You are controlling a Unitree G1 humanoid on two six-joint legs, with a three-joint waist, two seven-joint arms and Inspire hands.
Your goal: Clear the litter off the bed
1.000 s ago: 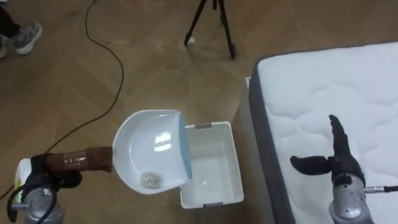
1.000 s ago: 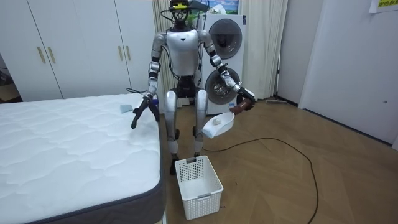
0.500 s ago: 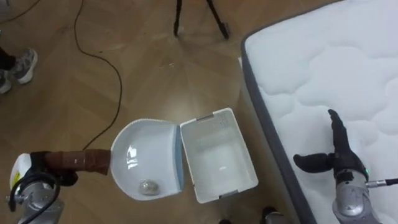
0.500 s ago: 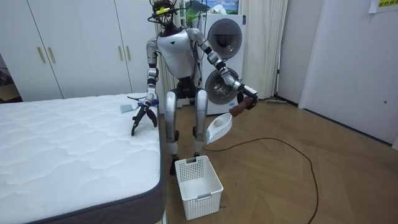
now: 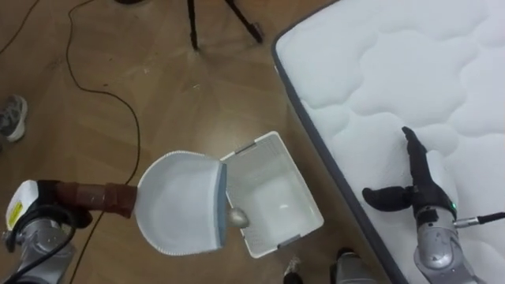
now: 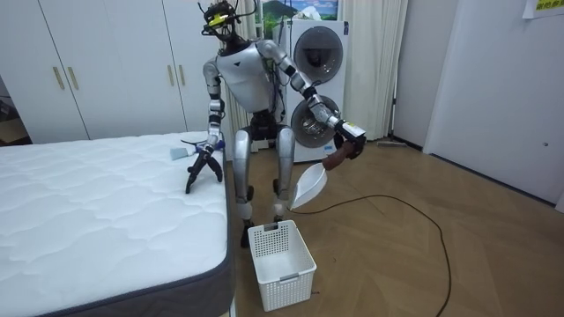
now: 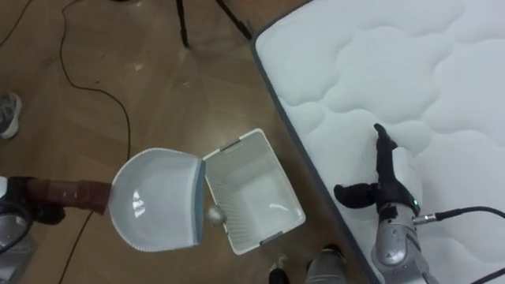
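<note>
The left hand [image 5: 49,217] has its fingers wrapped tight round the brown handle of a white plastic dustpan [image 5: 180,203]. The pan sticks out to the right of that hand and is tipped down, its mouth facing a white slotted plastic basket [image 5: 278,183] on the wooden floor [image 5: 158,95]. The small crumpled grey ball of litter [image 5: 239,214] is right at the pan's front lip, the end furthest from the left hand, just over the basket's near wall. Can't tell whether it touches the lip or hangs clear of it.

The right hand [image 5: 418,193] is spread out, fingers straight and thumb stuck off to the side, holding nothing. It hovers over the edge of the white quilted mattress [image 5: 379,63] with the dark grey side. The basket sits between the two hands, just beside the bed.

In the room view the robot stands at the bed's corner with the basket by its feet and a white stacked washing machine [image 6: 322,44] behind it. Beyond the left hand are black tripod legs [image 5: 213,16] and a person's grey shoe [image 5: 12,117].
</note>
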